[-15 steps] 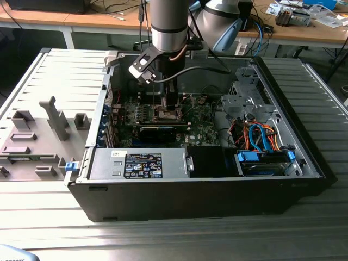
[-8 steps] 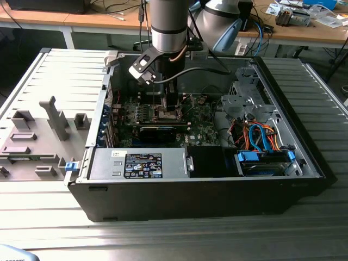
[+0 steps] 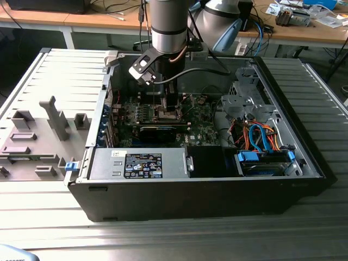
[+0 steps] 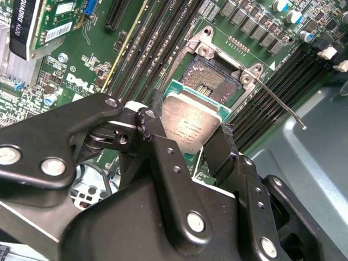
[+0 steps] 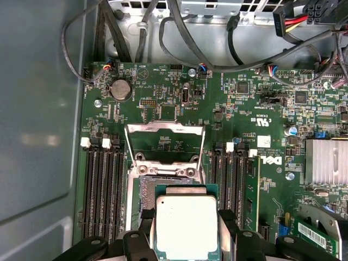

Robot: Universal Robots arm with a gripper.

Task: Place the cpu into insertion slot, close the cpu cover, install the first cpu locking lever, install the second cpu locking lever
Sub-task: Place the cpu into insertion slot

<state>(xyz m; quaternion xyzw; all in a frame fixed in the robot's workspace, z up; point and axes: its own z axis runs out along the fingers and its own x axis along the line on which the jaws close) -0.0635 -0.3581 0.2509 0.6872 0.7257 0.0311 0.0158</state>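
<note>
**Chip Held Over Open Socket, Cover Raised**

Inside the opened computer case point(image 3: 304, 157), the gripper point(image 4: 190, 124) hangs low over the green motherboard point(image 5: 239, 119). Its two black fingers point(image 4: 163, 147) are clamped on opposite edges of the cpu point(image 4: 187, 133), whose dull silver top faces the wrist cameras.

The insertion slot point(image 4: 209, 81) lies directly ahead of and below the chip. In both wrist views the chip overlaps the socket's near side while the dark contact field beyond it is uncovered, so the part appears not yet seated. The chip is square, and in the first wrist view its edges run roughly parallel with the socket's rim, though the second wrist view shows it tilted relative to the board.

The cpu cover point(image 5: 163, 129) stands swung open on the side of the socket away from the fingers. It leaves the opening free.

A thin locking lever point(image 4: 277, 100) juts out beside the socket, apart from the chip. Rows of long memory slots point(image 5: 103, 185) flank the socket closely on two sides, just beside the fingers' path. A graphics card point(image 5: 326, 160) sits well apart, and loose cables point(image 5: 179, 32) hang past the raised cover.
</note>
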